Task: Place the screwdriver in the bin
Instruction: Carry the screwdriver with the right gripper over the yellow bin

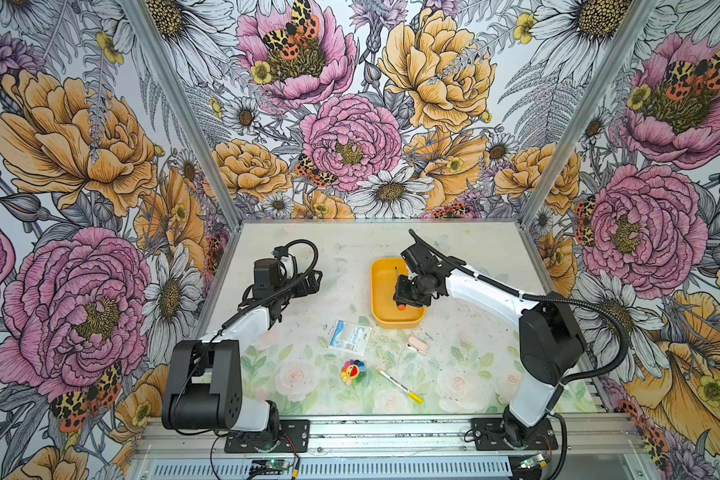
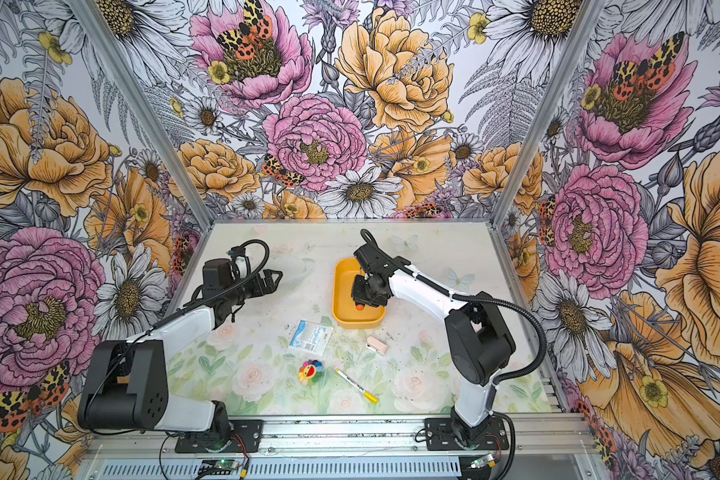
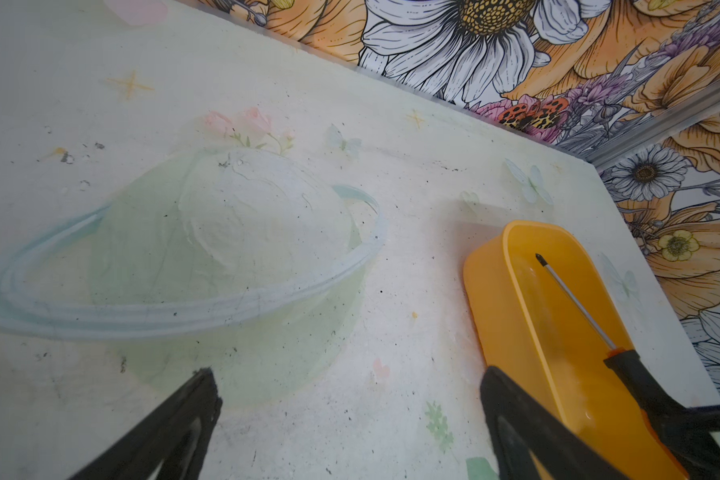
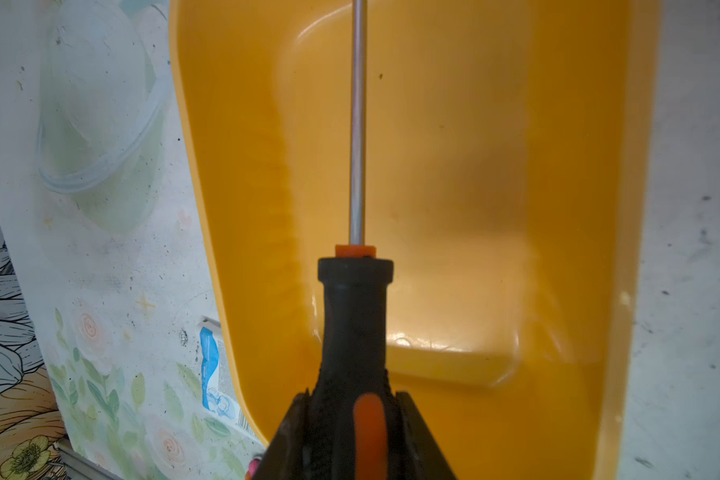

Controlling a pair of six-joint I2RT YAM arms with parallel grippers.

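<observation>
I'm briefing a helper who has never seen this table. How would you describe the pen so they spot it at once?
Find the yellow bin, then come toward the table's near edge. The pen lies flat just right of the rainbow flower toy. It alone is thin and white with a yellow cap; the screwdriver is black and orange.

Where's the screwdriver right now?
The screwdriver is clamped by its handle in the right gripper. It is over the inside of the bin, right of centre on the table in a top view.
</observation>
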